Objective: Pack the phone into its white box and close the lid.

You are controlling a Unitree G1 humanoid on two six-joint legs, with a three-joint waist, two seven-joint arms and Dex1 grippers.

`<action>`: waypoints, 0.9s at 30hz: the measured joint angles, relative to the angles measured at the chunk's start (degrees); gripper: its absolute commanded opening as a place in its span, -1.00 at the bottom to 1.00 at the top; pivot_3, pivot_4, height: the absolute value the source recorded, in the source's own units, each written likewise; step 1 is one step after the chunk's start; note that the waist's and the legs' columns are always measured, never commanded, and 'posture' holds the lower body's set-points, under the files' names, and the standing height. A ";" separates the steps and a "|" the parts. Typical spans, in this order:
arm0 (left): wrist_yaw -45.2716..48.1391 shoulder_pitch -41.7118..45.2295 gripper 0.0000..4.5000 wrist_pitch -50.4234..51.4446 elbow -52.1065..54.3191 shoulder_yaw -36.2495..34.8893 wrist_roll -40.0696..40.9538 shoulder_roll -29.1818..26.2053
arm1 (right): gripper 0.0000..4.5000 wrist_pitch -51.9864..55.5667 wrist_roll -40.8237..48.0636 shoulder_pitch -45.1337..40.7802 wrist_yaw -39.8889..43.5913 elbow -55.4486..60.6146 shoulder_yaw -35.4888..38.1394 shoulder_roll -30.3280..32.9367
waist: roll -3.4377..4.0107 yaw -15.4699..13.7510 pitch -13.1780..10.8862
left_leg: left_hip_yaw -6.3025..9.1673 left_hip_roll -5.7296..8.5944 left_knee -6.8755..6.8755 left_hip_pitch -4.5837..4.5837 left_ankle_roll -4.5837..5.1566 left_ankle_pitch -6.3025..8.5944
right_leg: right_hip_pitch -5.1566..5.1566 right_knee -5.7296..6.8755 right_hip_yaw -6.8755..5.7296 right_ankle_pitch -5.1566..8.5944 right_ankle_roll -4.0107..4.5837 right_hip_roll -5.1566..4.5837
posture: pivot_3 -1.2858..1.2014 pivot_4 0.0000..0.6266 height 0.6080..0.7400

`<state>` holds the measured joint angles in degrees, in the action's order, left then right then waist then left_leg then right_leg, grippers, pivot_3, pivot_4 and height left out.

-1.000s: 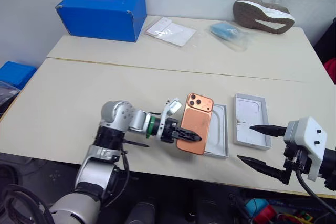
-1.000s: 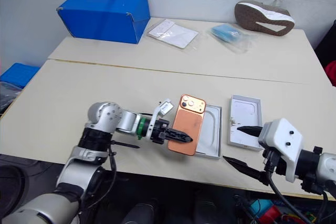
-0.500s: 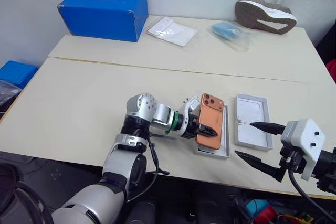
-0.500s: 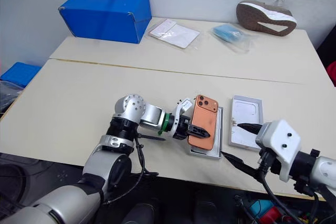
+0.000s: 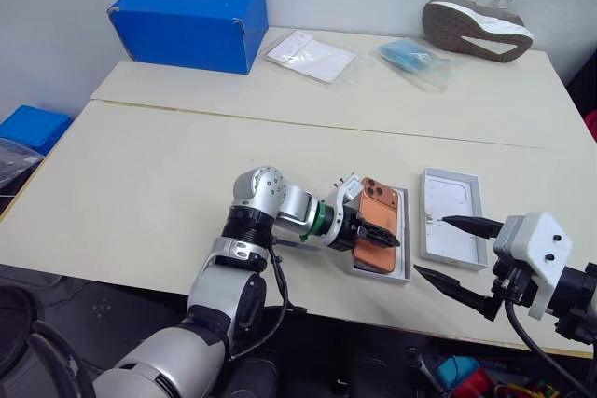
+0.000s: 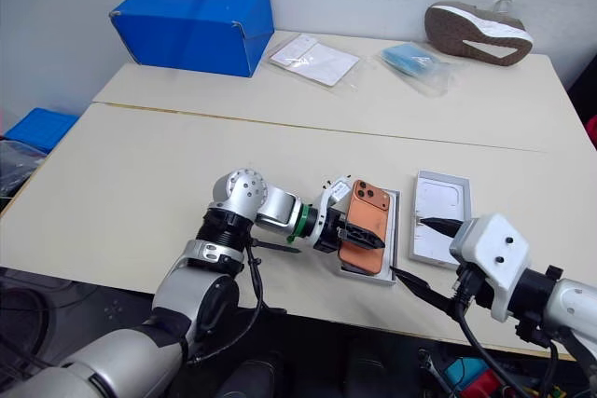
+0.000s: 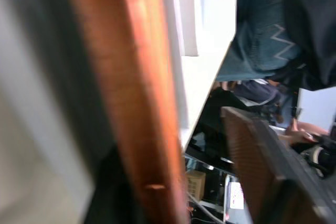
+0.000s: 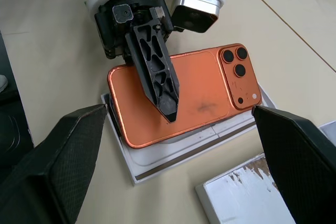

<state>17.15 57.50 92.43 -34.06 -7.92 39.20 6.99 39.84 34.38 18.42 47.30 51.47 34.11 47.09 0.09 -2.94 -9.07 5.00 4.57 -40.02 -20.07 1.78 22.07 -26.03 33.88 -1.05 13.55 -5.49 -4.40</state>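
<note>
Phone [image 8: 184, 93] lying askew on white box [image 8: 173, 153], left tool [image 8: 157, 85] loosened over it; right tool [image 5: 457, 253] wide.

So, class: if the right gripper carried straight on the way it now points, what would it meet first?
Most likely the phone, lying over the white box between the right gripper's open fingers in its wrist view. The left gripper's upper finger lies across the phone, so depending on height, which is unclear, that might come first.

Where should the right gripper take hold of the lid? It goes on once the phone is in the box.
Probably by its two long side walls, coming from above. The lid lies flat on the table, inside up, beside the white box, so its thin raised walls are the only graspable edges. The open right gripper hovers just in front of it.
</note>
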 measured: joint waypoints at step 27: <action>1.80 4.71 1.00 0.05 1.87 14.59 10.95 -8.74 | 1.00 -2.01 0.28 0.05 -1.68 -1.10 -2.30 0.00 | 0.00 0.03 0.00 | -0.34 -0.11 0.21 0.64 -0.07 0.03 | 0.37 0.00 0.35 0.00 0.00 0.17 | 0.03 -0.52 1.00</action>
<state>18.96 62.21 92.48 -32.20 6.67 50.16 -1.75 37.83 34.66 18.47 45.62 50.38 31.80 47.09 0.09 -2.91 -9.07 4.66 4.46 -39.81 -19.42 1.72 22.11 -25.66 33.88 -0.70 13.55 -5.50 -4.23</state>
